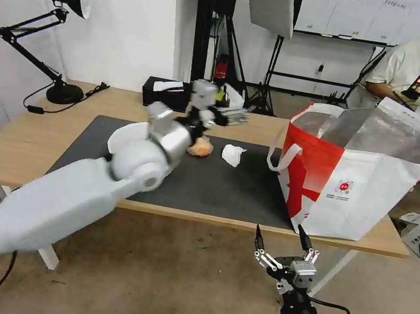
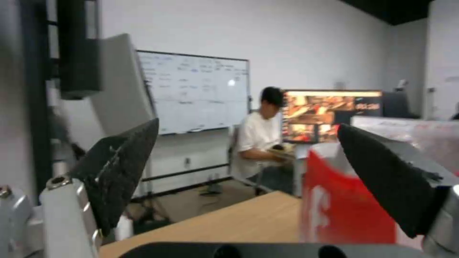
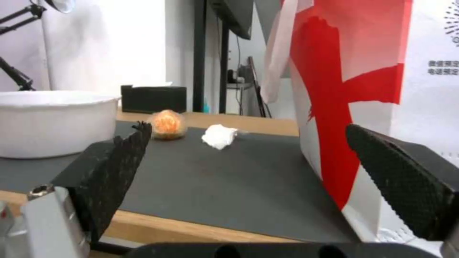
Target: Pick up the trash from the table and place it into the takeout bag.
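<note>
Between the left gripper's (image 2: 246, 161) two black fingers (image 2: 122, 168) lies a wide empty gap; the jaws are spread and grasp nothing. Seen from the head camera, this gripper (image 1: 228, 114) is blurred and hangs above the far part of the dark grey mat (image 1: 205, 183), with the left arm stretched out over the table (image 1: 23, 140). Just below and beside it on the mat sits the small clear bag of yellow-orange food (image 1: 201, 147), partly hidden by the wrist. A little further to the robot's right lies the crumpled white tissue (image 1: 232, 154), apart from the gripper. The white round bowl (image 1: 123, 140) shows behind the left arm's elbow, mostly covered by it.

Off the table's near edge, a little higher than the tabletop, the right gripper (image 1: 283, 239) points upward with its jaws also spread and empty. Through its wrist camera the bowl (image 3: 55, 120), the food bag (image 3: 166, 124) and the tissue (image 3: 219, 136) all lie on the mat beyond its fingers, none touching them.

At the table's right end stands the takeout bag (image 1: 361, 189), upright and open at the top, foil lining showing. A black tissue box (image 1: 164, 93) rests at the table's far edge, and a black desk lamp (image 1: 53, 32) at the far left corner.
</note>
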